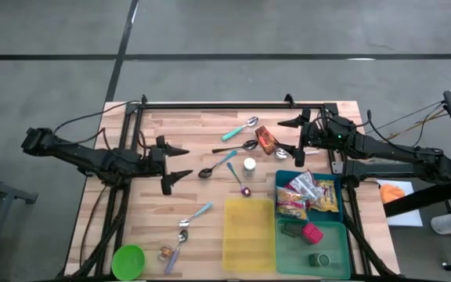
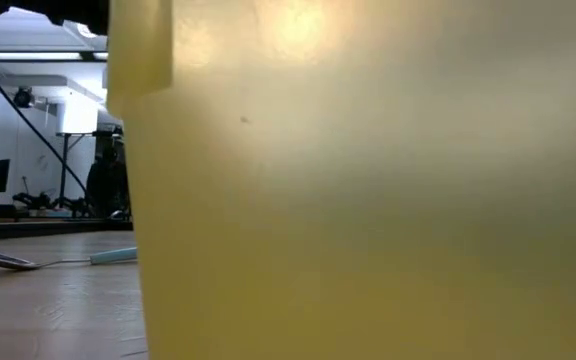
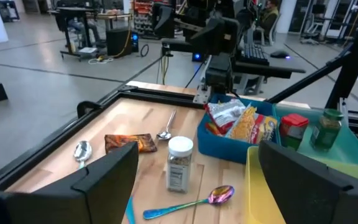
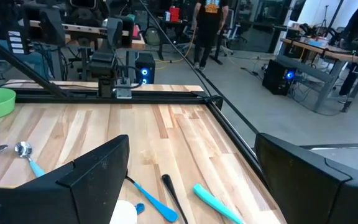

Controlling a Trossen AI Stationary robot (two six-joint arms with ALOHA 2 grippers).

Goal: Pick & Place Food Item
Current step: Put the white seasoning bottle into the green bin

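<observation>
On the table: everything lies between two waiting arms, nothing lifted yet.
Table (image 1: 186, 133): pale wooden planks with a black frame along the far edge; cutlery is scattered over the middle.
Left arm: reaches in from the left side, its left gripper (image 1: 177, 163) hovering high over bare wood with the fingers spread wide and nothing between them.
Right arm: comes in from the right, its right gripper (image 1: 290, 137) near the far right corner, fingers likewise parted and empty, just beside the snack bar.
Yellow tray (image 1: 248, 233): empty, at the near edge, touching the green bin; it fills almost the whole low view.
Blue bin (image 1: 282, 178): holds the snack bags (image 1: 310, 196) — crinkly, heaped together.
Green bin (image 1: 288, 254): nearer, with a red-capped jar (image 1: 312, 233) and a green jar (image 1: 321, 259).
Green bowl (image 1: 128, 261): near left corner, well apart from the food.
Snack bar (image 1: 266, 139): the likely food item, an orange-brown wrapper lying flat on the wood close to the right gripper.
Spice jar (image 1: 249, 164): upright, white cap, just beside the spoons.
Spoons (image 1: 218, 164): several, blue-handled and dark, lying around the bar and jar.
Risk: a flat foil wrapper gives the fingers little to bite on — they may slide off or pinch a spoon instead.
Risk: a sweep toward the bar could topple the upright jar.
</observation>
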